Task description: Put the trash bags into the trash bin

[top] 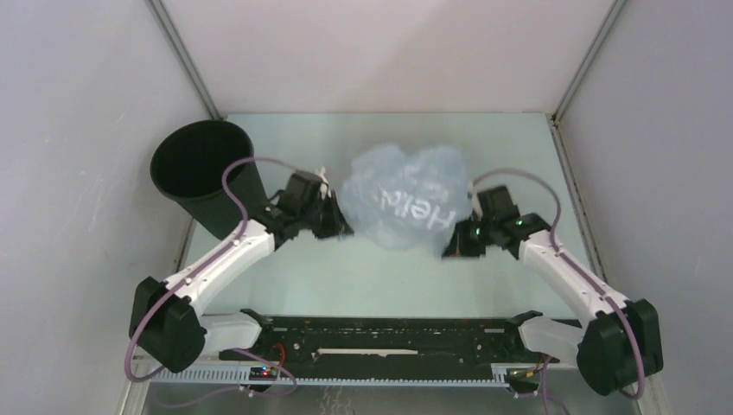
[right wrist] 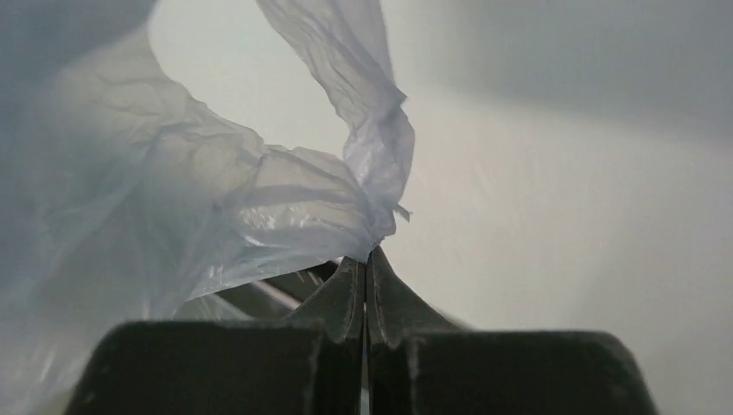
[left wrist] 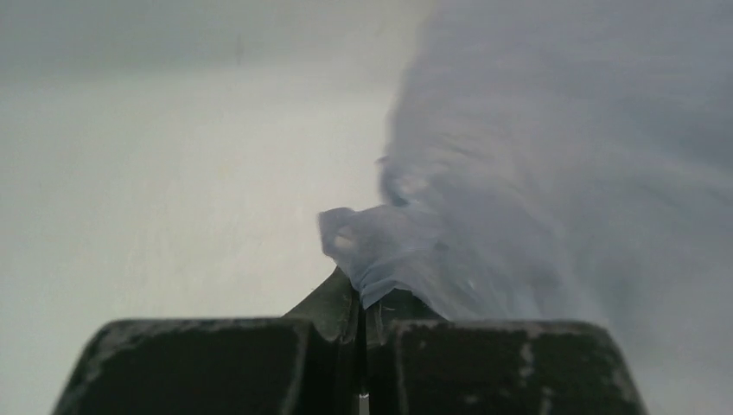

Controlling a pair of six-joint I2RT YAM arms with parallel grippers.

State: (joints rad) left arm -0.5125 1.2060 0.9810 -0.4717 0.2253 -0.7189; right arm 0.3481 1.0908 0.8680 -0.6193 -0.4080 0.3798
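The left gripper is closed, and a small fold of the bag is pinched between its fingertips. The film bulges out just above the tips and spreads to the right. The right gripper is closed too, and a gathered twist of the bag is held at its tips. One strip of film rises upward there and the rest hangs to the left.

In the top view the left gripper is seen at the bag's left edge and the right gripper at its lower right edge. Both arms are reached forward and bent inward, with the bag held between them, puffed up over the middle of the table. Whether the bag touches the table cannot be told.

The bin is seen at the far left, mouth up, just beside the left arm. The bag is outside it.
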